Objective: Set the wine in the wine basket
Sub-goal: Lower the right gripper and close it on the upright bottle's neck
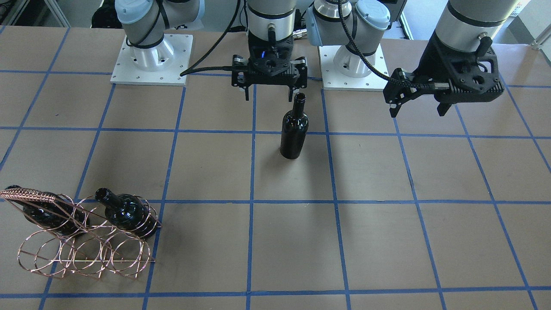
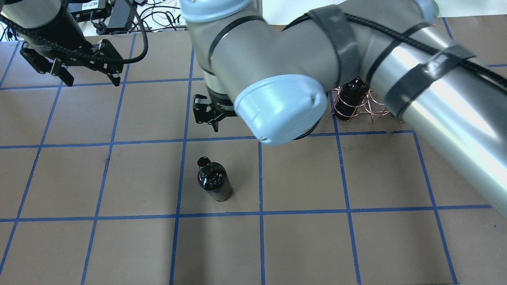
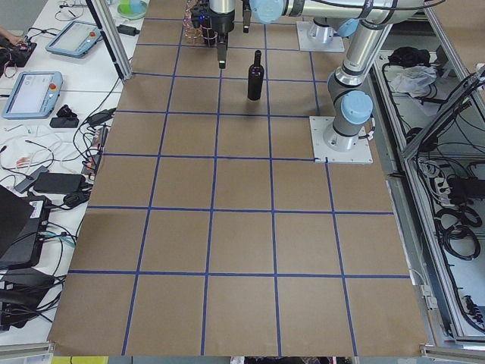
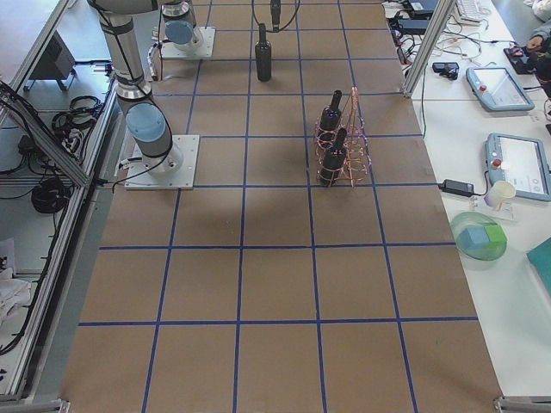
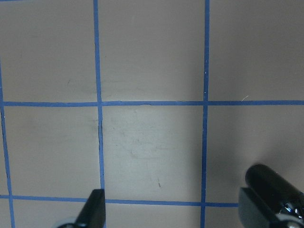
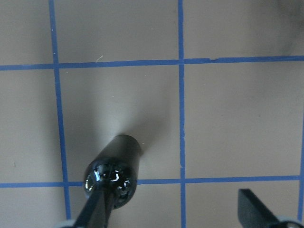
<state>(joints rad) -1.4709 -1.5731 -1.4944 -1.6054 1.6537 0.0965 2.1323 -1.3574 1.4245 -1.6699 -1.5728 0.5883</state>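
Note:
One dark wine bottle [image 1: 294,133] stands upright and alone near the table's middle; it also shows in the overhead view [image 2: 214,180]. My right gripper [image 1: 269,97] hangs open and empty just above and beside its mouth. In the right wrist view the bottle mouth [image 6: 110,183] sits under one finger, not between the two. My left gripper [image 1: 418,111] is open and empty, high and well off to the side of the bottle. The copper wire basket [image 1: 86,254] holds two more dark bottles [image 1: 125,211] [image 1: 47,215]. In the overhead view the basket [image 2: 358,105] is partly hidden by my right arm.
The table is brown with a blue tape grid. Both arm bases [image 1: 150,60] [image 1: 353,64] stand on white plates at the robot's edge. The left wrist view shows only bare table between the fingers [image 5: 95,209]. Side benches hold tablets and cables [image 3: 30,91].

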